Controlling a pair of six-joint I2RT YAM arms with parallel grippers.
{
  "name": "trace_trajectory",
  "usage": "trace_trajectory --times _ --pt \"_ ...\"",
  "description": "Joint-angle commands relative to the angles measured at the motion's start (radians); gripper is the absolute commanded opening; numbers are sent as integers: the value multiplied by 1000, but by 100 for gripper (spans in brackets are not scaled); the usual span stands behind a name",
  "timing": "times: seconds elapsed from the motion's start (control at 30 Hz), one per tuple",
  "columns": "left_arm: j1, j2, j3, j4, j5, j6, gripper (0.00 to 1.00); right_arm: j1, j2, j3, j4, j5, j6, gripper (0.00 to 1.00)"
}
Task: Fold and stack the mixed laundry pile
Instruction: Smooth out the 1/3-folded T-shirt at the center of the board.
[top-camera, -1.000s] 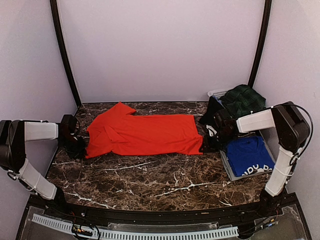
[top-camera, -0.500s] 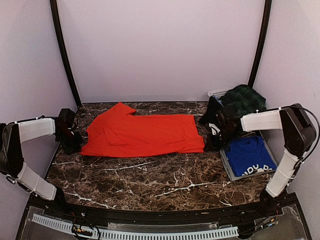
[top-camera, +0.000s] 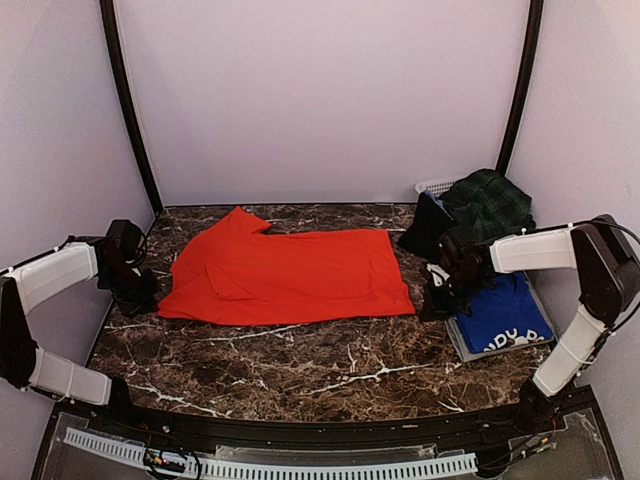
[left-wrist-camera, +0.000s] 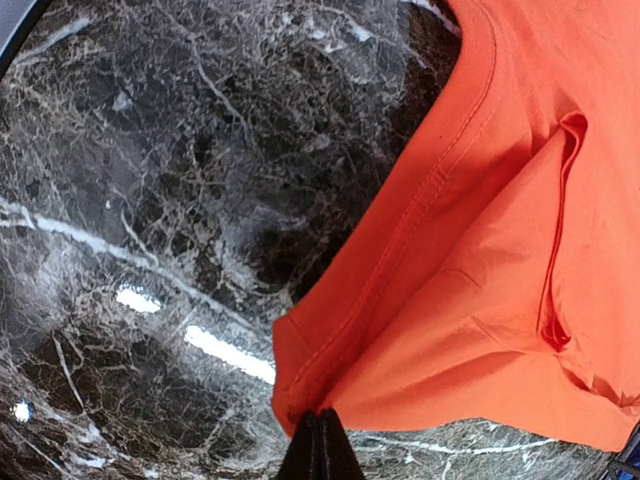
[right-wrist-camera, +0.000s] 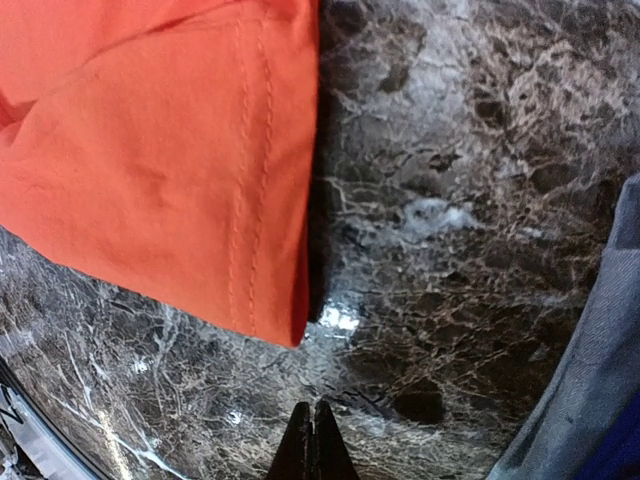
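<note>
- Your left fingers (left-wrist-camera: 310, 452) stood a little apart a second ago; now they are closed on the corner of the red-orange T-shirt (top-camera: 290, 275).
- Your left arm has drawn that corner further out to the left, so the shirt lies wider on the table (top-camera: 300, 370).
- Your right fingers (right-wrist-camera: 305, 452) have closed too, with the hem corner just apart from them.
- The lower right corner of the shirt has shifted right and nearer to you.

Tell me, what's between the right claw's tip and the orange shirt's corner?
Only bare dark marble tabletop separates the shut right gripper from the orange T-shirt; the right wrist view shows it.
</note>
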Motion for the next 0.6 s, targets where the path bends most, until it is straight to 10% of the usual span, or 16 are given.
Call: trace_trajectory --times 0.0,0.17,0.3,0.57 --pt "-11 -9 -24 -64 24 -37 2 14 -10 -23 -13 -16 13 0" --pt "-11 -6 -34 -67 13 -59 12 16 -9 -24 -36 -27 -8 0" --pt "-13 -69 -27 -42 16 -36 34 18 -46 -10 -44 -45 -6 38" --pt "-113 -4 58 155 174 43 52 18 -68 89 -1 -73 -18 43"
